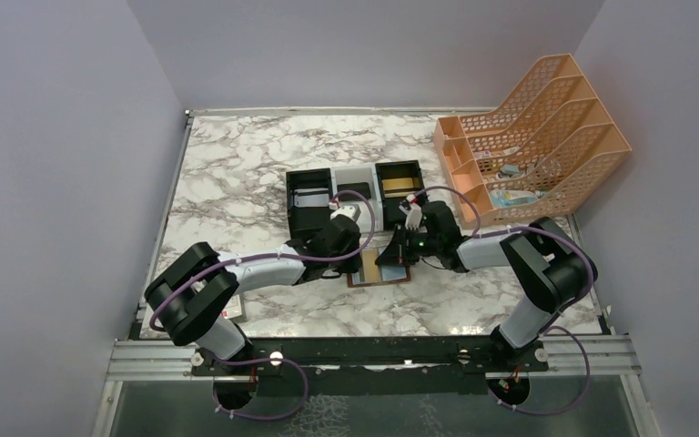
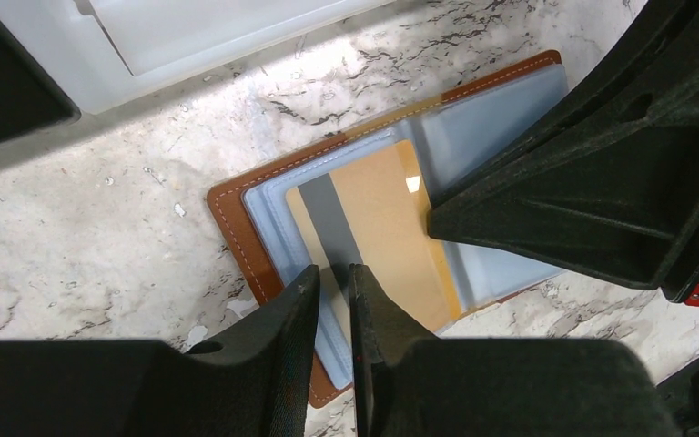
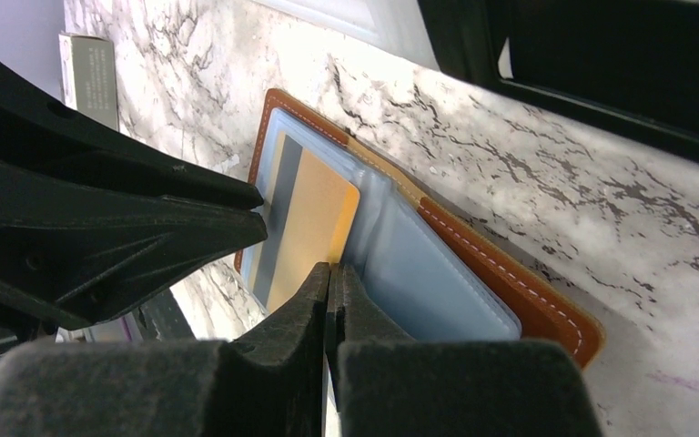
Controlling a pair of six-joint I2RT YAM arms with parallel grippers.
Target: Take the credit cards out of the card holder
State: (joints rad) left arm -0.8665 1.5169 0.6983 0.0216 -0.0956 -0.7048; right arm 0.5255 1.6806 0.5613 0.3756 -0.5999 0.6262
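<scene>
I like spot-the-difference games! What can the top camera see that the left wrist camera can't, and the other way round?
Only the top camera: the orange file rack, the whole left arm and right arm, and all three boxes of the black-and-white tray.
Only the left wrist camera: the white stitching round the card holder.
Both: the open card holder lying on the marble table, with the left tool and right tool down at it.
</scene>
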